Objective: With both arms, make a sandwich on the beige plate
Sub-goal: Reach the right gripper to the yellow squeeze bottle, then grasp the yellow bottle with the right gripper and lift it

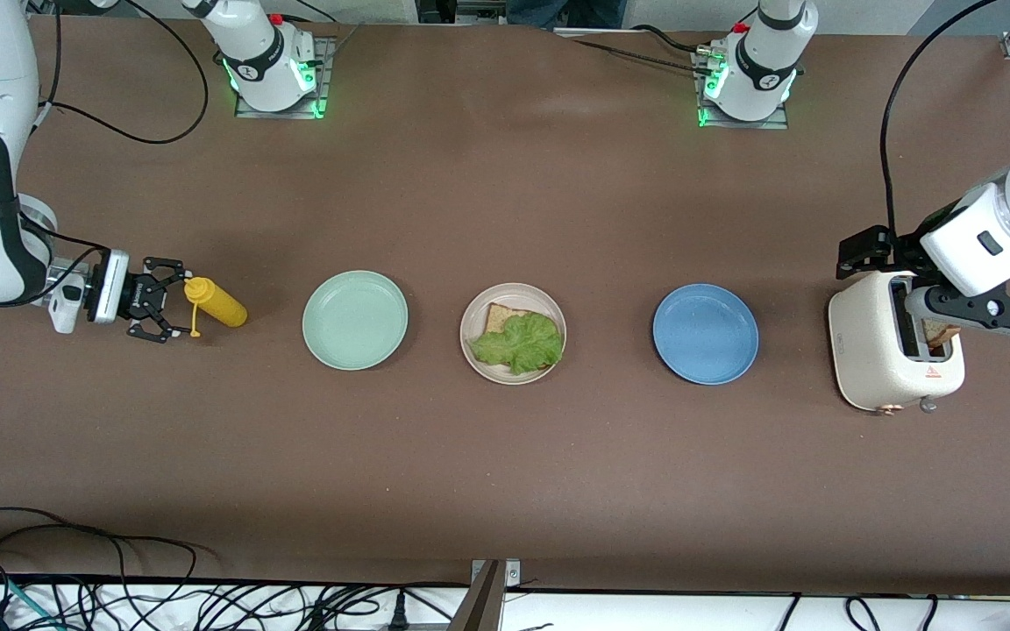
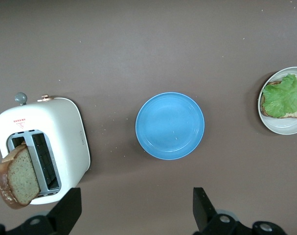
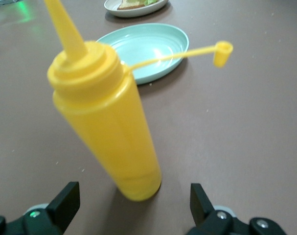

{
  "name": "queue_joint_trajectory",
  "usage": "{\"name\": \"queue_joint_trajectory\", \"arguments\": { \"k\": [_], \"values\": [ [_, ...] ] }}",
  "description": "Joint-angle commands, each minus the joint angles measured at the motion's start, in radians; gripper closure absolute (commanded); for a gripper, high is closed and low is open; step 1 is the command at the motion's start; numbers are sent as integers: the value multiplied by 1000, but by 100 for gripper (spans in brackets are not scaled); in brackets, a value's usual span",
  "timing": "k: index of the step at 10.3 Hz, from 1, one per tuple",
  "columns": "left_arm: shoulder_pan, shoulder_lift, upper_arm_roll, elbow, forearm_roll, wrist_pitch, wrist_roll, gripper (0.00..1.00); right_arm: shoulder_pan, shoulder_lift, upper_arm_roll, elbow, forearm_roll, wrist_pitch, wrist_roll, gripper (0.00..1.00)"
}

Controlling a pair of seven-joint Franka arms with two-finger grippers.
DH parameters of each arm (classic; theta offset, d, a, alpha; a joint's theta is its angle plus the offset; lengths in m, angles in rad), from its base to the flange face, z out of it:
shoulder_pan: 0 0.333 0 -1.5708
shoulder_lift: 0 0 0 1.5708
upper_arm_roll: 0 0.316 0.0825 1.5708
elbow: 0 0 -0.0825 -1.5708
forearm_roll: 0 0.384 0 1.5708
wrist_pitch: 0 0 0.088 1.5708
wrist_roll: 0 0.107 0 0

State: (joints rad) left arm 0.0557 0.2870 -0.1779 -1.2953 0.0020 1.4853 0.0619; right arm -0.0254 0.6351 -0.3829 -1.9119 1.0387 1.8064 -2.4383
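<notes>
Green lettuce (image 1: pixel 518 342) on beige plate (image 1: pixel 472 352)

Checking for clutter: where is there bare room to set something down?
Free: the mint plate, the blue plate, and bare table nearer the camera. Crowded: beige plate, mustard bottle by the right gripper, toaster under the left gripper.

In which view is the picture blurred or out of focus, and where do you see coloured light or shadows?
Right wrist view: the yellow bottle fills the frame and looks soft, its nozzle blurred; a green glow shows on the table in one corner. Left wrist view: sharp, with even light and a soft shadow beside the toaster. Front view: green lights glow at both arm bases; the blue plate shows no glare.
</notes>
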Motion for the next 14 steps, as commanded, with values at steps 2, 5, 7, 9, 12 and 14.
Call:
{"name": "queue_joint_trajectory", "arguments": {
  "k": [2,5,7,9,12,14],
  "values": [
    [0,-12,-2,-5,21,-11,-7,0,7,26,39,-6,90,11,-65,0],
    [0,-12,-2,-7,21,-11,-7,0,9,49,55,7,133,34,-114,74],
    [0,-12,-2,-7,21,-11,-7,0,24,43,55,36,132,62,-116,100],
    [0,-12,-2,-7,21,-11,-7,0,80,40,47,115,118,86,-84,100],
    [0,-12,-2,-7,21,-11,-7,0,183,40,44,241,-6,154,121,100],
    [0,-12,-2,-7,21,-11,-7,0,267,38,44,293,-87,207,287,100]
  ]
}}
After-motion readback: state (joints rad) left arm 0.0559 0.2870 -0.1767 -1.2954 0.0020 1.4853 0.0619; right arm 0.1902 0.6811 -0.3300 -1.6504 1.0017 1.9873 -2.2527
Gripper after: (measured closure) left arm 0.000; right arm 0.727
